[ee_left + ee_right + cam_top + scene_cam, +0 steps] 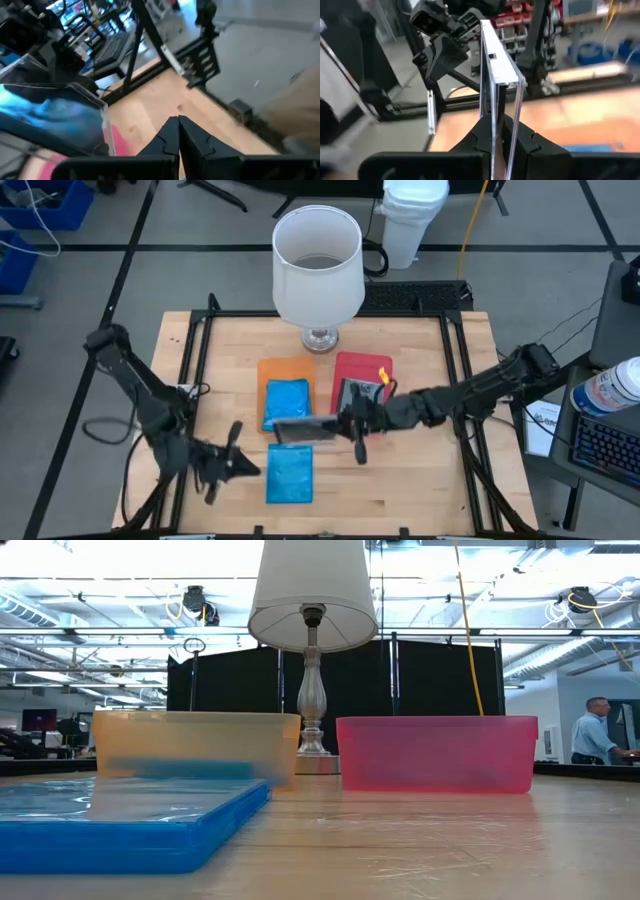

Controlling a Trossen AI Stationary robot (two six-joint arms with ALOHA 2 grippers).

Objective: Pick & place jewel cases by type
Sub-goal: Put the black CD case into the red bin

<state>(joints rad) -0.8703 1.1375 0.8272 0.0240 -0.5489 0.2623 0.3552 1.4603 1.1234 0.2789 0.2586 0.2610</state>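
Observation:
A dark, clear jewel case (pixel 303 430) is held by my right gripper (pixel 352 427) above the table, just near of the two trays. In the right wrist view it shows edge-on (pixel 496 80). One blue jewel case (pixel 289 473) lies flat on the table near the front edge, and fills the left foreground of the low view (pixel 120 825). Another blue case (pixel 287 402) lies in the orange tray (pixel 268 372). A dark case (pixel 358 392) lies in the red tray (pixel 362 363). My left gripper (pixel 238 461) is shut, just left of the front blue case, touching nothing. My right gripper pinches the dark, clear jewel case between its two fingers (pixel 480 137) at its right-hand edge (pixel 499 117). The fingers come in level from the table's right. The case is lifted clear of the table and reaches out leftward from the fingers.
A table lamp with a white shade (pixel 318 265) stands at the far middle of the table, behind the trays. A black frame (pixel 200 330) rims the tabletop. A person (pixel 598 730) stands far off in the room. Bare wood lies right of the front blue case.

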